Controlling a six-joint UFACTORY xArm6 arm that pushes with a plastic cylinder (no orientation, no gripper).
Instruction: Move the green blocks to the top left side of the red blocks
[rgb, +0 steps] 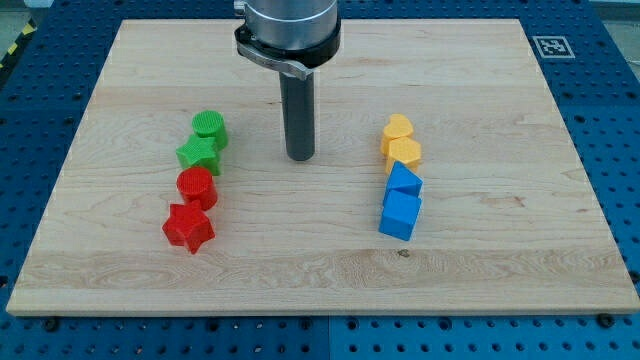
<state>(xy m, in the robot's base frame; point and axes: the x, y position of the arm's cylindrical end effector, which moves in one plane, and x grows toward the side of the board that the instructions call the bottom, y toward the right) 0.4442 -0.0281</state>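
Observation:
A green cylinder (210, 127) and a green star block (198, 154) sit at the view's left, the star just below the cylinder. A red cylinder (196, 186) lies right below the green star, touching or nearly touching it. A red star block (188, 228) lies below that. My tip (300, 157) rests on the board near the middle, to the right of the green blocks with a clear gap between them.
Two yellow blocks (399, 131) (402, 154) and two blue blocks (405, 182) (400, 215) stand in a column at the view's right. The wooden board (320, 270) lies on a blue perforated table. A marker tag (552, 46) is at the board's top right corner.

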